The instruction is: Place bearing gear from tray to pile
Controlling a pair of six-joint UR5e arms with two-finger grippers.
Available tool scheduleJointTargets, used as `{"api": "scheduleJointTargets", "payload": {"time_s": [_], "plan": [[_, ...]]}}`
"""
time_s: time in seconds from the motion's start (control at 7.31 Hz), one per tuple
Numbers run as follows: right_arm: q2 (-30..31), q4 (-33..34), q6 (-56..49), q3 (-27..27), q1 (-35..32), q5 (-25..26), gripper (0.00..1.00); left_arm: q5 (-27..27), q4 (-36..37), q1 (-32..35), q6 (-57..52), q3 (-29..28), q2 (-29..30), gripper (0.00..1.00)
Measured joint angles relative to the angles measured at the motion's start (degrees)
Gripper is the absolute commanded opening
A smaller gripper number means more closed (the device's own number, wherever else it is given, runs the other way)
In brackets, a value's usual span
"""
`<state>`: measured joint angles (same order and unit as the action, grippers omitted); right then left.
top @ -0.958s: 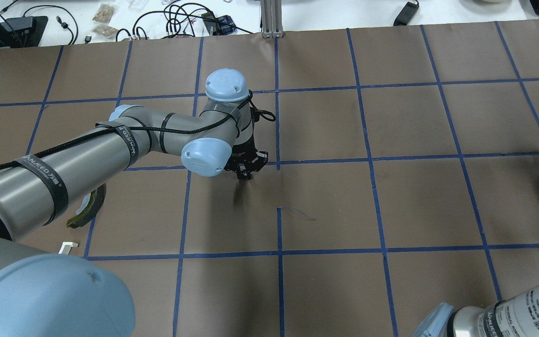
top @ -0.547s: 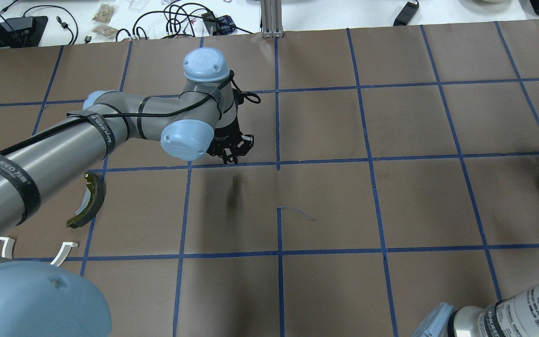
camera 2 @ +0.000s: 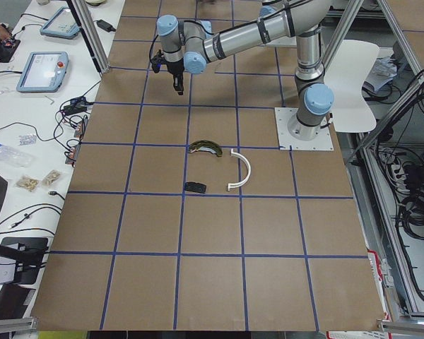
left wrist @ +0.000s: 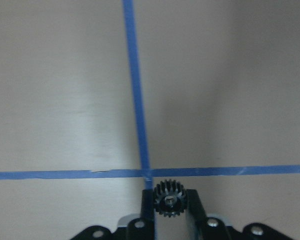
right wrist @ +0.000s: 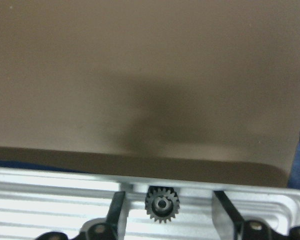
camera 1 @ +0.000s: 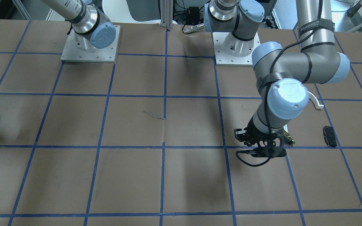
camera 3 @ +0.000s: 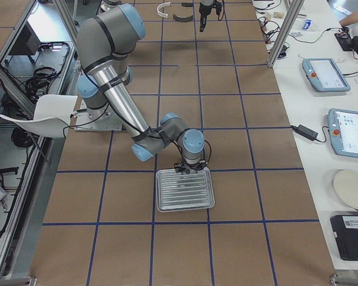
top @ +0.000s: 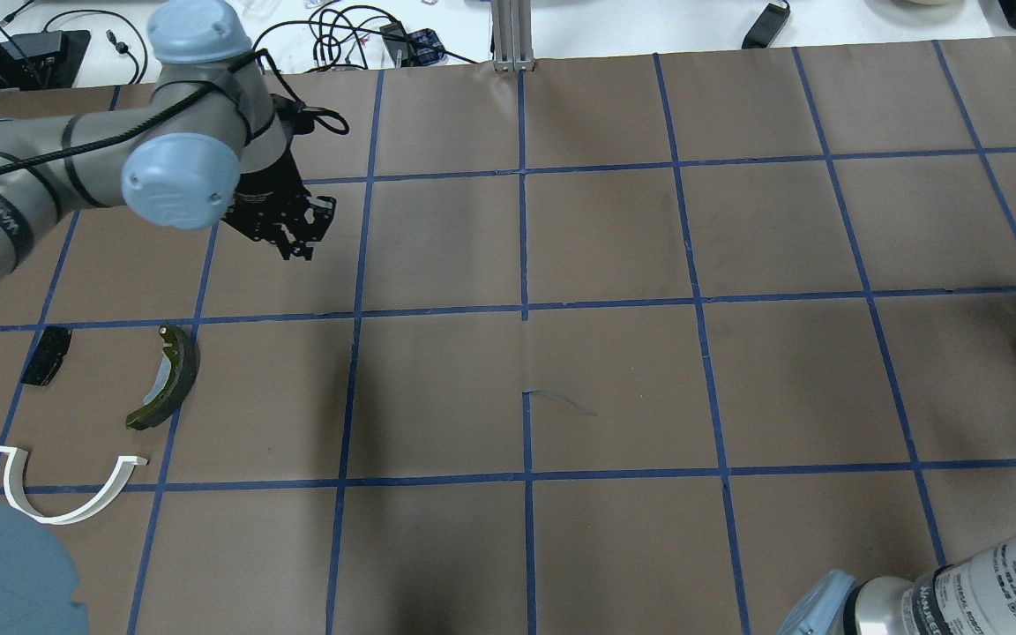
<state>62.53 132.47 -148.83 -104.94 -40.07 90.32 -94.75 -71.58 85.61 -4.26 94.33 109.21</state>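
My left gripper (top: 298,250) is shut on a small black bearing gear (left wrist: 170,198) and holds it above the brown table, over a blue tape crossing. It is beyond and to the right of the pile: an olive-and-dark brake shoe (top: 167,377), a white half-ring (top: 67,510) and a black pad (top: 45,354). My right gripper (camera 3: 188,169) is open over the far rim of the silvery tray (camera 3: 185,202). A second black gear (right wrist: 162,204) lies on the tray between its spread fingers (right wrist: 116,209).
Blue tape lines divide the brown table into squares. Cables and small items lie on the white bench beyond the far edge (top: 340,35). The two arm bases stand on plates (camera 1: 90,47). A metal post (top: 512,35) stands at the far middle edge.
My left arm has swung to the left and farther away, carrying the gear from the table's centre to the upper left. The whole pile now shows. The right arm has not visibly moved.
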Motion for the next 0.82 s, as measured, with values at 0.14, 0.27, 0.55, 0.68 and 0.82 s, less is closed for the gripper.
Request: {"api": "scheduleJointTargets", "payload": {"time_s": [0.14, 0.27, 0.55, 0.68, 0.82], "plan": [[0.15, -0.12, 0.75, 0.02, 0.01, 0.21, 0.0, -0.24, -1.82, -4.54, -3.88, 0.22, -1.08, 0.0], [0.27, -0.22, 2.3, 0.05, 0.01, 0.33, 0.0, -0.42, -3.04, -9.47, -7.52, 0.99, -1.91, 0.0], [1.29, -0.29, 6.48, 0.25, 0.07, 0.74, 0.0, -3.93, -2.46, -18.91, -14.96, 4.66, -3.12, 0.0], [3.08, -0.51, 9.32, 0.29, -0.01, 0.87, 0.0, -5.39, -1.07, -22.28, -17.75, 6.76, -3.41, 0.0], [5.82, -0.95, 13.51, 0.04, -0.45, 0.79, 0.0, -5.96, 0.94, -24.17, -19.38, 9.02, -3.46, 0.0]]}}
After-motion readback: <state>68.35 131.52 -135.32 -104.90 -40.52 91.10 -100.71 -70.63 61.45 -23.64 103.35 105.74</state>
